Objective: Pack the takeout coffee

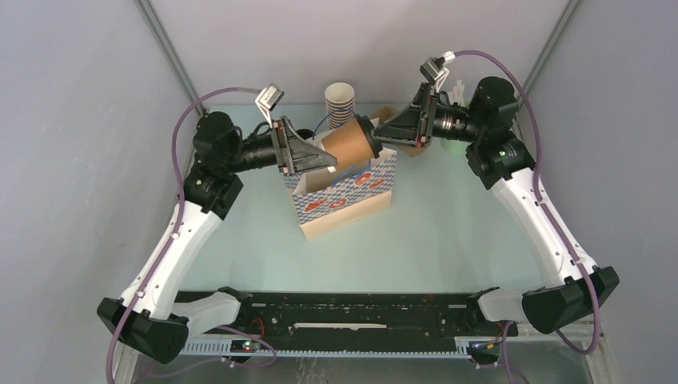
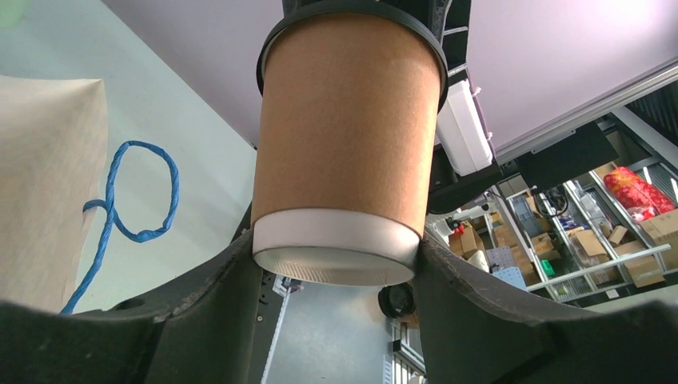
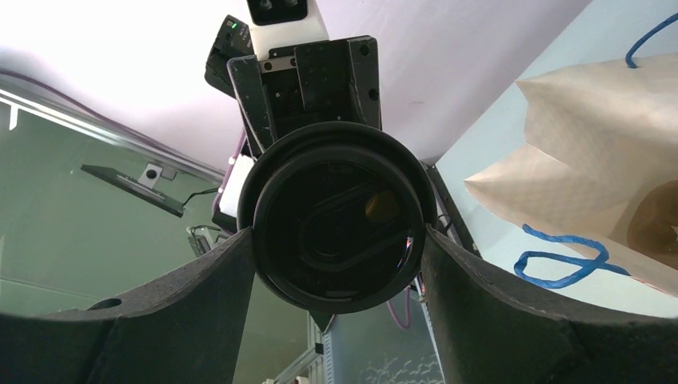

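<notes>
Coffee cup lying sideways in air, just above open bag, lid pointing right. We are gripping base in left claw; right claw open around lid end. Bag mouth waiting directly below.

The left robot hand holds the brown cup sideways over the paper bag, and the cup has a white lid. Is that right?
Not quite: the lid is black, not white, as the right wrist view shows. The rest holds: the left gripper holds the brown cup sideways over the paper bag.
</notes>
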Controlling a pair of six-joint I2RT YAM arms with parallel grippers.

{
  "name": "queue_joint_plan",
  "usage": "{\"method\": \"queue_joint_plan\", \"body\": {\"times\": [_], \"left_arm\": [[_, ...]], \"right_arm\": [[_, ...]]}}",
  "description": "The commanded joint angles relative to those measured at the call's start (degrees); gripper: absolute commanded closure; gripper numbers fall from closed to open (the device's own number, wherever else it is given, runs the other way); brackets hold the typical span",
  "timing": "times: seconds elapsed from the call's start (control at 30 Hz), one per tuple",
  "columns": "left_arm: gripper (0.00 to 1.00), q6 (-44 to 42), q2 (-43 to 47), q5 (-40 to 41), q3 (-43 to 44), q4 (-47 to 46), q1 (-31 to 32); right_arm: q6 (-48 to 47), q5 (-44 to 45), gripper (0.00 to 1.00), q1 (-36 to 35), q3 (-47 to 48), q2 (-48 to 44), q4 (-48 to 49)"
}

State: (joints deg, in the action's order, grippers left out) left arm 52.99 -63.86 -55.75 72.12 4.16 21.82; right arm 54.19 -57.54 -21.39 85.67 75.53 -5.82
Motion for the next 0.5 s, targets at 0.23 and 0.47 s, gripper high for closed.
{"method": "queue_joint_plan", "body": {"times": [0.23, 0.47], "left_arm": [[0.49, -6.97, 1.15, 4.78, 3.82, 8.16, 0.16], [0.13, -13.18, 4.55, 31.01, 10.14, 31.17, -2.68]], "right_arm": [[0.04, -1.01, 0.33, -0.32, 1.18, -0.3, 1.3], [-1.06, 4.98, 0.35, 5.83, -2.38, -5.42, 0.04]]}}
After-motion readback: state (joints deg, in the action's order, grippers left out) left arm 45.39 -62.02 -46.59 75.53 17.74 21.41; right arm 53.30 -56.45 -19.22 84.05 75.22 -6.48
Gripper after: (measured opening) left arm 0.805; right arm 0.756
